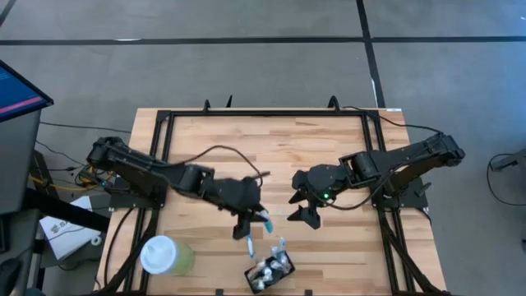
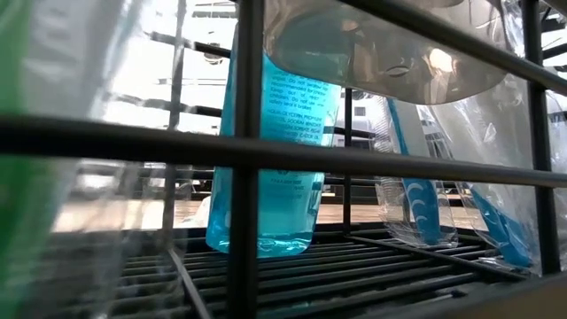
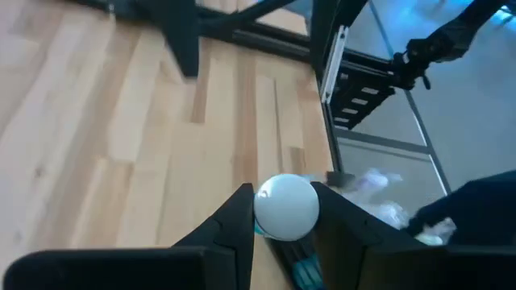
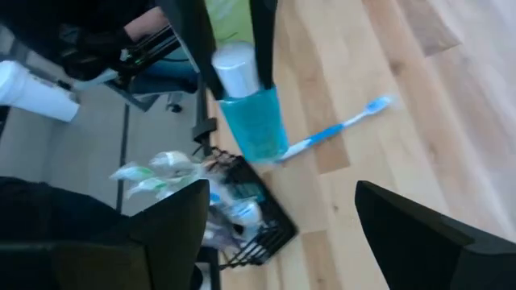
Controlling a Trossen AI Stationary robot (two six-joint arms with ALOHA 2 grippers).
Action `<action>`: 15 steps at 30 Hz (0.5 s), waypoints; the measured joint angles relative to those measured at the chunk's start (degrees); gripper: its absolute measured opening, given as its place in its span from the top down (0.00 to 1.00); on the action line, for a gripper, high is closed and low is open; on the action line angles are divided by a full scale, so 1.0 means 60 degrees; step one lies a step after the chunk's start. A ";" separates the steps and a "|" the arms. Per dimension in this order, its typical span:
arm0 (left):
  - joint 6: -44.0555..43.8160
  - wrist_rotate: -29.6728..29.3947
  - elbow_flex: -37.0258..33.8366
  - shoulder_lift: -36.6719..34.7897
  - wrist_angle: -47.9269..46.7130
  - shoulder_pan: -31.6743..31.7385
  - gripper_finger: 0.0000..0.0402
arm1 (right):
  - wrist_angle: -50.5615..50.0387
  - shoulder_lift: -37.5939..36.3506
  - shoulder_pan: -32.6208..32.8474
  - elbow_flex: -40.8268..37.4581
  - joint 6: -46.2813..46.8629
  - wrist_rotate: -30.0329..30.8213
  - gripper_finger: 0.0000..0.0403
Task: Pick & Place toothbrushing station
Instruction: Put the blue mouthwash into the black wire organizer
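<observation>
Left gripper point(image 1: 251, 219) is seen closed on a teal bottle point(image 4: 251, 121) with a white cap point(image 3: 285, 207) — the bottle is held above the table point(image 1: 329, 140), toward the front edge, just behind the black holder point(image 1: 269, 272). The holder sits at the front edge, near the middle, with wrapped items inside. A blue-and-white toothbrush point(image 4: 339, 127) lies flat on the wood beside the bottle. Right gripper point(image 1: 301, 207) hangs just right of the bottle — jaws spread wide, nothing between them. A pale green cup point(image 1: 167, 256) is placed near the front left corner.
</observation>
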 joint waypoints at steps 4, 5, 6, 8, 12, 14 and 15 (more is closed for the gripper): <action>-0.0838 -0.0982 0.0001 0.0221 -0.0014 -0.0638 0.79 | 0.0011 0.0004 0.0380 0.0000 0.0002 -0.0014 0.25; -0.1077 -0.1144 0.0001 0.0306 -0.0011 -0.0750 0.79 | 0.0003 0.0004 0.0497 0.0000 0.0002 -0.0014 0.25; -0.1358 -0.1258 0.0001 0.0411 0.0015 -0.0824 0.79 | -0.0002 0.0004 0.0618 0.0000 0.0002 -0.0014 0.25; -0.1938 -0.1462 0.0001 0.0655 -0.0001 -0.0994 0.79 | -0.0005 0.0007 0.0864 0.0000 0.0002 -0.0010 0.25; -0.2875 -0.1971 0.0001 0.1069 0.0043 -0.1401 0.79 | 0.0004 0.0007 0.1412 0.0000 -0.0001 0.0053 0.25; -0.3221 -0.2163 0.0017 0.1249 0.0095 -0.1614 0.79 | 0.0007 0.0007 0.1698 -0.0004 0.0002 0.0315 0.25; -0.3424 -0.2298 0.0019 0.1321 0.0105 -0.1701 0.79 | 0.0007 0.0011 0.1848 -0.0004 0.0002 0.0483 0.25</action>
